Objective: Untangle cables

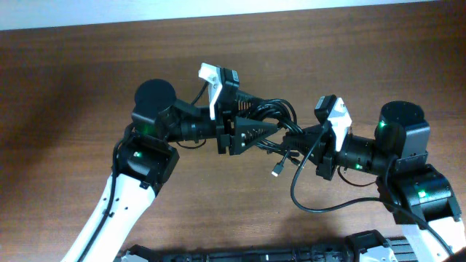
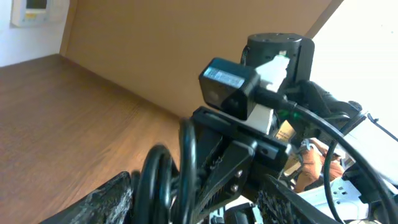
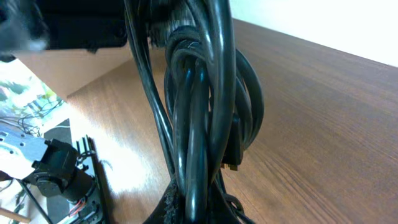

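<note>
While the cables [image 1: 271,115] sit bunched in one knot between both arms, mid-frame, the job looks barely begun; a plug [image 1: 277,172] dangles free. The right gripper [image 1: 293,137] is shut, on one thin strand at most. Loops run through the left gripper [image 1: 275,129], but I cannot tell if it squeezes them.

Cables [image 3: 199,124]: cropped top and bottom, right wrist view. Left gripper [image 1: 275,128], right gripper [image 1: 294,138]: tips buried, I can't read their grip.
</note>
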`<state>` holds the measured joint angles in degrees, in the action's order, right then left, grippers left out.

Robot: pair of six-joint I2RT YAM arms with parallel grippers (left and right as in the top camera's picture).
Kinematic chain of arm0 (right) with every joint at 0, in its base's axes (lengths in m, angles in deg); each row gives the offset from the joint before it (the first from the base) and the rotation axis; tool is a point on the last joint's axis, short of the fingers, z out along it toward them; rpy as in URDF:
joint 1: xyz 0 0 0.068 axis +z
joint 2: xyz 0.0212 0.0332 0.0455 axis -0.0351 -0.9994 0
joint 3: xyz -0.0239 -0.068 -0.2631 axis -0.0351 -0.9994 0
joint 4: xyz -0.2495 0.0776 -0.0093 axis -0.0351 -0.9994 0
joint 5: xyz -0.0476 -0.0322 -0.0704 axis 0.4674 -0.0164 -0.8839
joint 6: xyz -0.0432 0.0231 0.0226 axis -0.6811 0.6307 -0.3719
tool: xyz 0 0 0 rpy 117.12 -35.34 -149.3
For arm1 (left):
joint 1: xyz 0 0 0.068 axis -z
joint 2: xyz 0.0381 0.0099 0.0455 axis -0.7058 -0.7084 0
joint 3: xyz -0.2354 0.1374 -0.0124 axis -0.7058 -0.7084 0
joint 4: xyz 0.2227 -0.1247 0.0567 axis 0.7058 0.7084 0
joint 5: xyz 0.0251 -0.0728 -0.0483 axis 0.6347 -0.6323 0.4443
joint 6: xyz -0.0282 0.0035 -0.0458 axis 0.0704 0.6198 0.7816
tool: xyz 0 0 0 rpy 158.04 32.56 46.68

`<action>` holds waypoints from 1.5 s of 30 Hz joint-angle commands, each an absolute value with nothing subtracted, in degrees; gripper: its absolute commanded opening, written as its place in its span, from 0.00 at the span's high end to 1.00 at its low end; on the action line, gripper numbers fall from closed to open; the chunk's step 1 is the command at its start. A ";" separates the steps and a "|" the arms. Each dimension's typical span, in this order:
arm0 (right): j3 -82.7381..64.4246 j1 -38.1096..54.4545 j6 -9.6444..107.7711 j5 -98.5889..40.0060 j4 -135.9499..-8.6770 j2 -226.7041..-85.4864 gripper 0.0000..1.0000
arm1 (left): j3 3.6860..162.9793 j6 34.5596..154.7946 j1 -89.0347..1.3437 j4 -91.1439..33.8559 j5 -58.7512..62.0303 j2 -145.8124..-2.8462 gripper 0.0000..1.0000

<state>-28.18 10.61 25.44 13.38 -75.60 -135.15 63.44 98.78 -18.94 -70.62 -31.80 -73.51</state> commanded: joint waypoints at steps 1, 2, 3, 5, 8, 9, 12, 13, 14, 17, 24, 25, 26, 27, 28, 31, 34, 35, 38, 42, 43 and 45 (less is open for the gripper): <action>-27.61 10.63 22.94 15.18 -77.79 -134.97 0.96 | 63.71 98.40 -18.79 -73.29 -32.20 -73.18 0.39; -27.61 10.63 22.97 15.18 -78.42 -134.97 0.96 | 63.71 98.40 -18.79 -73.68 -32.22 -73.18 0.40; -27.61 10.63 22.94 15.18 -79.03 -134.97 0.96 | 63.71 98.40 -18.79 -73.96 -32.24 -73.18 0.41; -27.61 10.63 22.94 15.18 -79.27 -134.97 0.96 | 63.71 98.40 -18.79 -73.86 -32.26 -73.18 0.45; -27.61 10.63 22.94 15.20 -79.25 -134.97 0.96 | 63.71 98.40 -18.76 -73.46 -32.46 -73.18 0.49; -27.61 10.63 22.94 15.20 -79.25 -134.97 0.96 | 63.71 98.40 -18.76 -73.46 -32.44 -73.18 0.49; -27.61 10.63 22.94 15.20 -79.23 -134.97 0.96 | 63.71 98.40 -18.76 -72.98 -32.41 -73.23 0.49; -27.61 10.63 22.94 15.22 -79.23 -134.97 0.96 | 63.71 98.38 -18.79 -72.11 -32.39 -73.23 0.49; -27.61 10.63 22.94 15.22 -79.21 -134.97 0.96 | 63.71 98.10 -18.79 -71.47 -32.39 -73.23 0.49; -27.61 10.61 22.94 15.22 -79.21 -134.93 0.96 | 63.71 95.87 -18.79 -69.16 -32.37 -73.44 0.50; -27.61 10.63 22.94 16.09 -79.21 -134.93 0.96 | 63.71 95.87 -18.74 -69.44 -30.01 -73.44 0.92; -27.61 10.61 22.94 16.09 -79.23 -134.93 0.96 | 63.71 95.89 -18.74 -69.55 -29.11 -73.44 1.00; -27.61 10.61 22.94 16.07 -79.23 -134.93 0.96 | 63.71 95.89 -18.74 -69.66 -28.24 -73.44 1.00; -27.61 10.61 22.94 16.07 -79.23 -134.93 0.92 | 63.71 95.89 -18.74 -69.79 -27.89 -73.44 1.00; -27.61 10.61 22.94 16.07 -79.25 -134.93 0.85 | 63.71 95.89 -18.74 -69.88 -27.87 -73.44 1.00; -27.61 10.61 22.94 16.01 -79.23 -134.93 0.27 | 63.71 95.89 -18.79 -70.64 -26.75 -73.42 1.00; -27.61 10.61 22.94 12.09 -79.19 -134.93 0.16 | 63.71 95.91 -18.79 -70.88 -26.42 -73.42 1.00; -27.61 10.61 22.79 10.81 -79.10 -134.93 0.16 | 63.71 95.91 -18.79 -70.86 -26.45 -73.42 1.00; -27.61 10.61 18.86 10.15 -78.14 -134.93 0.56 | 63.71 95.91 -18.79 -70.64 -26.47 -73.42 1.00; -27.61 10.61 18.88 10.21 -75.41 -134.93 0.95 | 63.71 95.91 -18.79 -70.45 -26.45 -73.42 1.00; -27.61 10.61 18.88 10.21 -75.10 -134.93 0.96 | 63.71 95.91 -18.79 -70.42 -26.40 -73.44 1.00; -27.61 10.61 18.90 10.24 -75.12 -134.93 0.96 | 63.71 95.91 -18.79 -70.40 -25.88 -73.44 1.00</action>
<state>-28.18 10.61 19.60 10.52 -75.87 -135.15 63.44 96.17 -18.94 -70.16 -26.18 -73.51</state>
